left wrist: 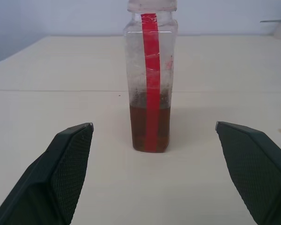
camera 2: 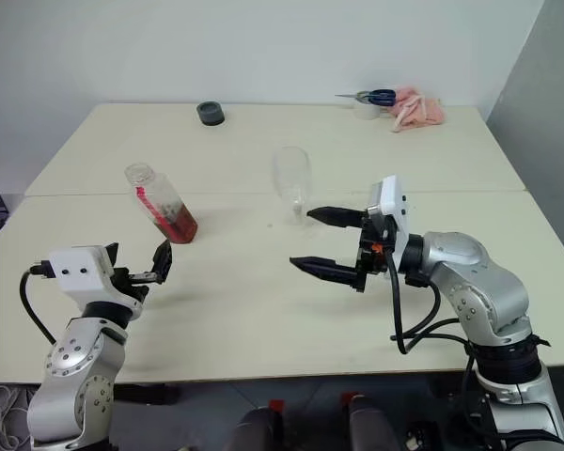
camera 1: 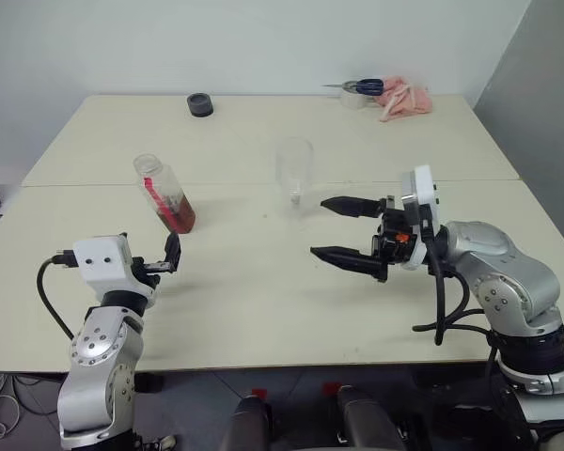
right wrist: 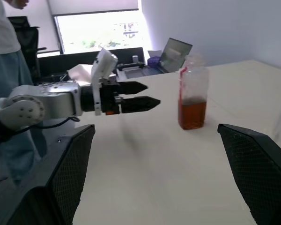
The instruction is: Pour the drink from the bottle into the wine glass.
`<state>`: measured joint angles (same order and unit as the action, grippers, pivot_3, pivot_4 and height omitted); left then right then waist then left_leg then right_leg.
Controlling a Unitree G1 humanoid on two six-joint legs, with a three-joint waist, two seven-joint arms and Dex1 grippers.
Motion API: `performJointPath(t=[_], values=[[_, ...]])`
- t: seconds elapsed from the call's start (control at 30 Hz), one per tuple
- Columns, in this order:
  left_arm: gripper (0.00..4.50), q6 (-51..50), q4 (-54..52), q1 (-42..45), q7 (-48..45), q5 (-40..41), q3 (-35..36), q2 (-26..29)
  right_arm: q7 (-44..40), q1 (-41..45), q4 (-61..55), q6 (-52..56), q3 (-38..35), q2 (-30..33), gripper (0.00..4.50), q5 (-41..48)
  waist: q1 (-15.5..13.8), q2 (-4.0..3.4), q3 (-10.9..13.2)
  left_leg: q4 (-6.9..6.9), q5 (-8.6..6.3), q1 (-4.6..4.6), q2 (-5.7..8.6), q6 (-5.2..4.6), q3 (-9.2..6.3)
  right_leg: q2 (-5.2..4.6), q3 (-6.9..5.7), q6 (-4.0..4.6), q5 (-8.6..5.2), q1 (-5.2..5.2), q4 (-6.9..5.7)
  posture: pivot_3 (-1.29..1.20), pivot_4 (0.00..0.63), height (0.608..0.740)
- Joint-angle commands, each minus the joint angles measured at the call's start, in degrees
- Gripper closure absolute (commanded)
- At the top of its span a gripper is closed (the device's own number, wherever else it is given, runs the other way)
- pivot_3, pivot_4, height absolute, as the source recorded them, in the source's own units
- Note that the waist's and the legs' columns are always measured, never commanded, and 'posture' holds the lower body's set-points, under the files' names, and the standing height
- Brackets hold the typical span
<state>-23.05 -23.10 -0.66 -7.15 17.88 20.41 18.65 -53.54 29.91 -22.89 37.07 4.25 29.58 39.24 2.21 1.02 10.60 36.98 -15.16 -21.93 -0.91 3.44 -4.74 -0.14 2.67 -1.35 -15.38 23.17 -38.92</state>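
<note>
The bottle [camera 1: 165, 194] stands on the left half of the table [camera 1: 263, 282], clear plastic with a red vertical strip. A small amount of the reddish-brown drink [left wrist: 150, 126] sits in its bottom. My left gripper [camera 1: 162, 257] is open just short of the bottle and pointing at it. In the left wrist view the bottle stands centred beyond the two black fingers [left wrist: 68, 159], untouched. The wine glass [camera 1: 294, 169] stands upright and empty near the table's middle. My right gripper [camera 1: 320, 226] hovers open in front of the glass, pointing left, holding nothing.
At the table's far edge lie a black round object [camera 1: 200, 104], blue-handled scissors [camera 1: 362, 86] and a pink cloth [camera 1: 404, 97]. In the right wrist view a person [right wrist: 4, 28] stands beyond the table's left side, near a desk with a laptop [right wrist: 175, 54].
</note>
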Motion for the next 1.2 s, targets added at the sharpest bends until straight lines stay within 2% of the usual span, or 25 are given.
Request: performJointPath(t=[0.03,0.4,0.7,0.93,1.2], values=[[0.00,1.4,1.2,1.9,-2.1,1.0,2.1,2.1,0.8,2.2,-2.5,0.3,0.5,-0.5,0.03,0.8,0.0,0.00,0.0,0.00,0.00,0.01,0.00,0.00,0.00,0.00,0.00,0.00,0.00,0.00,0.00,0.00,0.150,0.740],[0.00,2.6,9.8,7.0,-8.7,2.6,3.6,6.9,6.0,4.1,-2.3,-0.3,1.0,-1.3,0.03,-2.6,-0.3,0.03,0.0,-0.01,0.00,-0.02,0.01,0.00,0.00,-0.05,-0.02,0.00,0.00,0.02,0.02,0.00,0.150,0.740],[0.00,3.3,17.1,12.2,-13.2,2.9,2.9,9.0,8.5,1.7,-3.3,-1.5,0.7,-2.3,0.03,-4.3,-0.3,0.03,0.0,-0.02,0.00,-0.03,0.00,0.01,0.00,-0.05,-0.04,0.00,0.00,0.03,0.03,0.00,0.150,0.740],[0.00,6.6,26.5,19.0,-16.9,1.3,0.9,11.0,9.8,0.6,-3.5,-1.6,0.4,-2.7,0.03,-4.3,-0.4,0.05,0.0,-0.01,0.00,-0.05,0.01,0.01,-0.02,-0.05,-0.06,0.00,0.00,0.04,0.03,0.00,0.150,0.740],[0.00,13.0,39.8,26.7,-18.7,-1.2,-2.3,10.6,11.2,0.4,-3.3,-1.4,-0.2,-2.8,0.03,-4.2,-0.3,0.06,0.0,-0.01,0.00,-0.05,0.02,0.01,-0.03,-0.05,-0.08,0.00,0.01,0.04,0.02,0.00,0.150,0.740]])
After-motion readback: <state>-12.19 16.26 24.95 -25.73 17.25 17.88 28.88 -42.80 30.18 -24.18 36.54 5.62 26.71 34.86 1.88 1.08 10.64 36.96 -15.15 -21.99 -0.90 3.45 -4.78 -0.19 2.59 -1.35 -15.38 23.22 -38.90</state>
